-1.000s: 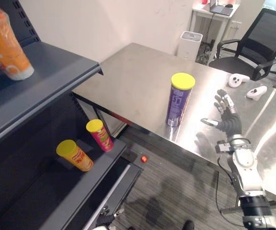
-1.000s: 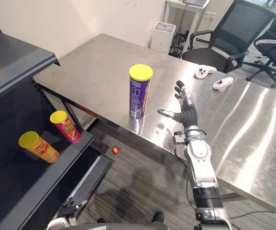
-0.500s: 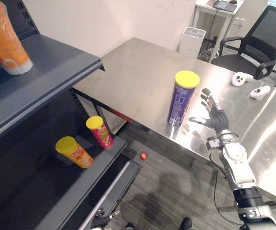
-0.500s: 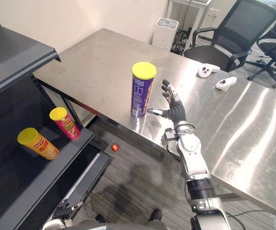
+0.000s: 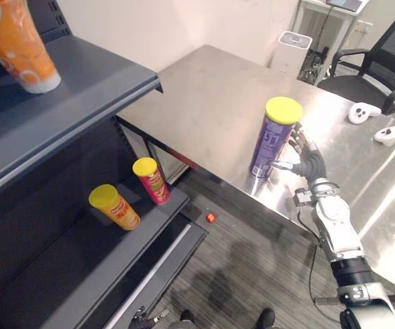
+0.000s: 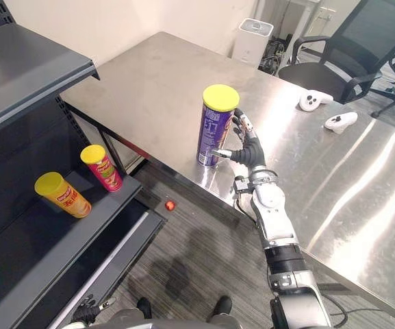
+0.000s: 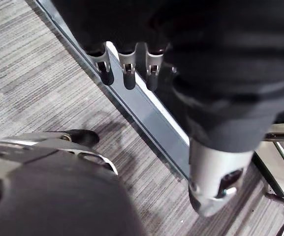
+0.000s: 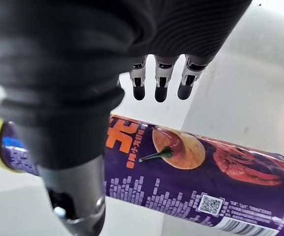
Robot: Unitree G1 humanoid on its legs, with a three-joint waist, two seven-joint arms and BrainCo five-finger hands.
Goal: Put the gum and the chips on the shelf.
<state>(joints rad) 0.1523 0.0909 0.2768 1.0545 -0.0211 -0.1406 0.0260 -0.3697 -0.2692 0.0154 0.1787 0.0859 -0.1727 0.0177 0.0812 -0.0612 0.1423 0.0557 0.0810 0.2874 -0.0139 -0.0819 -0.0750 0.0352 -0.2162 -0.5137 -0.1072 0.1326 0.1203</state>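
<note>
So, labels first: the purple chips can (image 6: 216, 127) is being shown close up in the right wrist view, and its label is being taken up by a red chilli, a potato chip and a red crayfish, plus a block of tiny white print and a square code near one end. It's being capped by a yellow lid. The print is too small to be made out.

The can is being stood upright on the steel table (image 5: 211, 103), near the edge facing the shelf unit (image 5: 81, 89). It's being flanked by the right hand (image 6: 250, 152), with the thumb stretched out on one side and the fingers spread straight on the other, so nothing is being clamped. Whether the can is actually being touched can't be told. The left hand (image 7: 215, 98) is being hung over the grey carpet (image 5: 252, 274) with its fingers (image 7: 128, 69) relaxed and nothing held.

On the lower shelf, 2 more yellow-lidded cans are being kept side by side, a yellow one (image 5: 115, 207) and a red one (image 5: 151, 181). An orange container (image 5: 16, 44) is being stored on the upper shelf.

Around the room: 2 white controllers (image 5: 363, 112) are being left at the far side of the table, a black office chair (image 5: 382, 65) and a white bin (image 5: 291, 51) are being parked behind it, and a small red thing (image 5: 211, 218) is lying on the carpet.
</note>
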